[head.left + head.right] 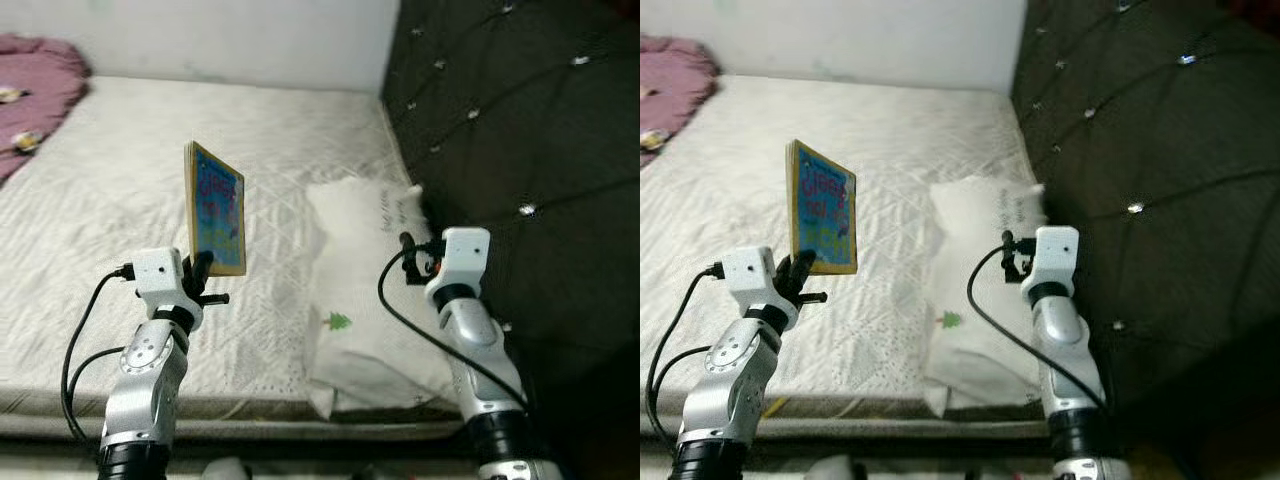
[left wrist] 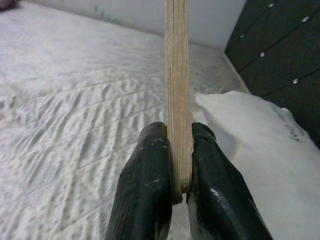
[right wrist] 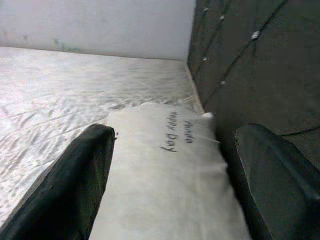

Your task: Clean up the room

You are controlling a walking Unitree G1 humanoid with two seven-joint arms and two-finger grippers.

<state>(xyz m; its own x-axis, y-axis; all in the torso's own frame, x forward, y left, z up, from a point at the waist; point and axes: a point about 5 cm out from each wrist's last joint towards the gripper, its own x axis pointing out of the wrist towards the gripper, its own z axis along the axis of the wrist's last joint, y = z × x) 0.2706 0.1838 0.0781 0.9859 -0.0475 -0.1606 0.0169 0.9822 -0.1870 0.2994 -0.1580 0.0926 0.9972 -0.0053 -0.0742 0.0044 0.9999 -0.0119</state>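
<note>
Upright above a white quilted bed, a thin picture book is pinched at its lower edge by the left gripper, whose two black fingers press together on either side of it. The book's cover is blue with red lettering and a yellow border; seen edge-on from the left wrist, its pale board pages form a narrow tan stack rising straight up between the pads. The book is held clear of the mattress, over the near part of the bed, just beside a white pillow.

The right gripper hovers over that pillow with its fingers spread wide apart, holding nothing. The pillow lies against the dark tufted headboard on the robot's right side, carries a small green tree print near its front corner and a line of dark handwriting-style text across its top; part of it reads "Happy Day".

At the far left corner of the bed sits a bunched mauve-pink blanket. A plain pale wall runs behind the bed.
</note>
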